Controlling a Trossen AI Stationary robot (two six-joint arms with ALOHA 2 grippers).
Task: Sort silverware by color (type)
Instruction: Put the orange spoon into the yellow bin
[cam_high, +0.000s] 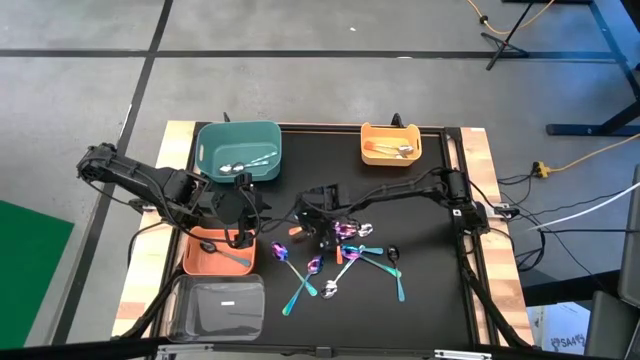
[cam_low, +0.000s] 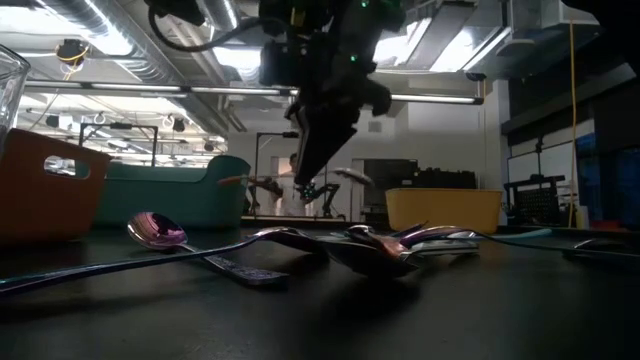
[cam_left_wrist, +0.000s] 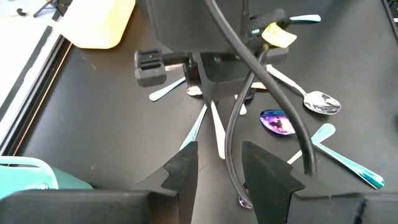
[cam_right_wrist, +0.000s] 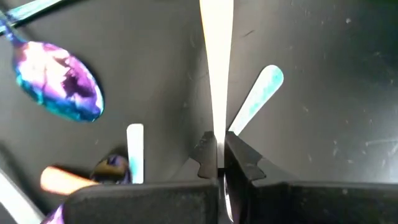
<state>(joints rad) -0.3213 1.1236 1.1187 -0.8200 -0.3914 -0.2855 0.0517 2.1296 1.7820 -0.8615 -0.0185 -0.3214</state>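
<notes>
Several spoons (cam_high: 345, 255) lie loose on the black mat: iridescent purple (cam_right_wrist: 59, 81), teal-blue (cam_left_wrist: 345, 158), silver (cam_left_wrist: 320, 102). My right gripper (cam_high: 318, 222) hangs over the pile's left end, shut on a copper spoon (cam_left_wrist: 217, 134). It also shows in the low view (cam_low: 310, 188), above the table. My left gripper (cam_high: 243, 222) waits open above the orange bin (cam_high: 200, 262), nothing between its fingers (cam_left_wrist: 186, 168). My right gripper pinches the copper spoon's handle (cam_right_wrist: 217, 134) between its two fingertips, coming steeply from above. The fingers lie across the handle. The long flat part (cam_right_wrist: 216, 68) sticks out past the tips and points sideways, about level. The spoon hangs over the other spoons.
A teal bin (cam_high: 238, 152) with silver spoons stands at the far left. A yellow bin (cam_high: 391, 143) with a copper spoon stands at the far right. A clear bin (cam_high: 218, 305) sits near the front left. The far right part of the mat (cam_high: 430, 240) is bare.
</notes>
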